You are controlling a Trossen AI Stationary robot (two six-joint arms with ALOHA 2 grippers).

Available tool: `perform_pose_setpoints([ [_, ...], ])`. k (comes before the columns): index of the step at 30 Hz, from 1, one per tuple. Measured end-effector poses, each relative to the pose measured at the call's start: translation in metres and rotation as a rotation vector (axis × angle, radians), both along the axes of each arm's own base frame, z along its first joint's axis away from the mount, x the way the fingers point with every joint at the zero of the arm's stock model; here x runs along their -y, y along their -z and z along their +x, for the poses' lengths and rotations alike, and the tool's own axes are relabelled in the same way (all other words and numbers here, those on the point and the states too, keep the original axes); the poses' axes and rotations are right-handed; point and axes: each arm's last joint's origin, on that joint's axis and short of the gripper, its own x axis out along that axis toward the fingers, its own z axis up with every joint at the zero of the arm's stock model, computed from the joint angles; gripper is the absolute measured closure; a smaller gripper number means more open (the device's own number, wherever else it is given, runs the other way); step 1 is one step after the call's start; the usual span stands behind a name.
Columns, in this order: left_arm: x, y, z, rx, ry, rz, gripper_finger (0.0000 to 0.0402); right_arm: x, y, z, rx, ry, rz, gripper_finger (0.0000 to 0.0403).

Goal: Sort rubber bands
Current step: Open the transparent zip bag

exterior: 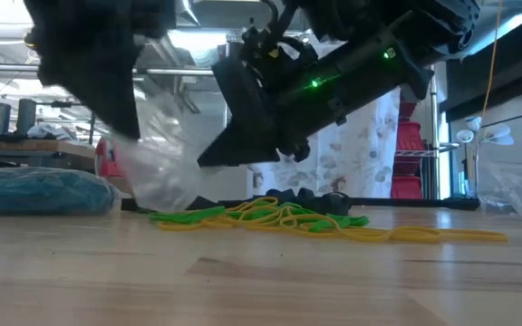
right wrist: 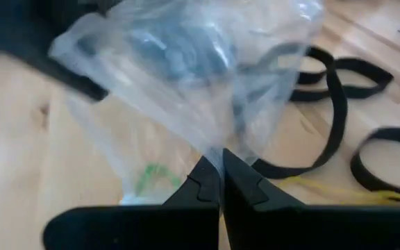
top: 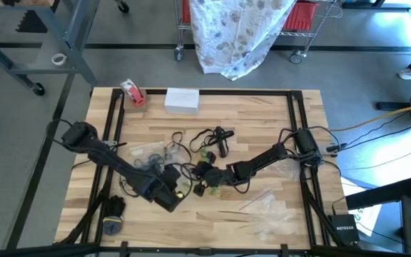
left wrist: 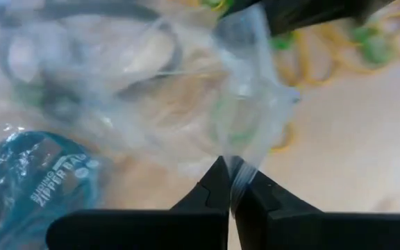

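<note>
left wrist view: your left gripper (left wrist: 229,182) has its fingers pinched on the clear bag (left wrist: 248,104). your right gripper (right wrist: 221,170) fingers pinch the same bag above the desk (right wrist: 19,132).

Wooden surface (top: 262,114) inside black frame. Red-and-white tape roll (top: 133,93) near far left corner, white box (top: 182,100) just beside it. Clear plastic bags (top: 270,214) lying near right front edge. Teal zipper-bag package (exterior: 39,192) at low view's left. Beyond surface, patterned cloth (top: 237,32) draped over wire cart
</note>
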Motion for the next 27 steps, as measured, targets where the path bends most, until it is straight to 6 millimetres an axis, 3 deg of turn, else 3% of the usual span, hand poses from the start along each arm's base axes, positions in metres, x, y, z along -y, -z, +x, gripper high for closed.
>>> perform_pose_setpoints([
  [8, 0.003, -0.041, 0.009, 0.044, 0.038, -0.012, 0.0401, -0.002, -0.007, 0.004, 0.098, -0.002, 0.056, 0.0402],
  [15, -0.008, -0.033, 0.003, -0.044, -0.009, 0.031, 0.0401, -0.003, 0.023, 0.01, 0.09, 0.035, 0.111, 0.0402],
  [27, -0.006, -0.011, -0.005, -0.043, -0.024, 0.039, 0.04, 0.001, 0.025, 0.013, 0.083, 0.046, 0.174, 0.0402],
])
